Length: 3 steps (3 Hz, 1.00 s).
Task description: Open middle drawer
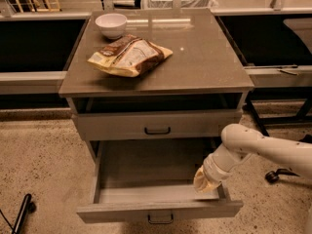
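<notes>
The middle drawer (159, 209) is the wide grey drawer pulled far out of the cabinet, with a small black bar handle (160, 220) on its front. Its inside shows no objects. My gripper (204, 181) hangs from the white arm (253, 147) on the right. It is down at the drawer's right side wall, near the front corner, just inside the drawer. A closed grey drawer (157, 125) with a black handle sits above the open one. Anything below the open drawer is hidden.
The cabinet's grey top (204, 57) carries a white bowl (111, 23) and a chip bag (129, 55). Dark shelving runs along both sides behind. A black pole (22, 213) lies on the speckled floor at the lower left, and a caster (271, 176) at the right.
</notes>
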Each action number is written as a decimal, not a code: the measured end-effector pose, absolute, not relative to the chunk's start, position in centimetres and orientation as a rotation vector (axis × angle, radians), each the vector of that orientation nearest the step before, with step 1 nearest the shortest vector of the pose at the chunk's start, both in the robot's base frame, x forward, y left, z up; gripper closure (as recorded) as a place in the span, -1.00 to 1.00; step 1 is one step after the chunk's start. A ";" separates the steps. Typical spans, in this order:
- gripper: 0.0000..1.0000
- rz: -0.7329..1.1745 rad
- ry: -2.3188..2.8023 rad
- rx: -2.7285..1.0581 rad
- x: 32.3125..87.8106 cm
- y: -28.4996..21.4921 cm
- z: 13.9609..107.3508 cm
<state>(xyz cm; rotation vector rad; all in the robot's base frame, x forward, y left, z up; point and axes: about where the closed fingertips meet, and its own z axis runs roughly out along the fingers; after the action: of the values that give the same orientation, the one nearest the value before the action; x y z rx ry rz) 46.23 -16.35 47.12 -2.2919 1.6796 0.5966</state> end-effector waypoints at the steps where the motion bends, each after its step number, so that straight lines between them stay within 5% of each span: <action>1: 0.69 0.579 1.673 -2.283 46.4 -16.5 47.5; 3: -0.24 0.580 1.673 -2.283 46.4 -16.5 47.5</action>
<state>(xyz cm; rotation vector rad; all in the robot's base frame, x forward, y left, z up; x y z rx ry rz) 46.36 -16.46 47.53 -2.2826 1.6726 0.5796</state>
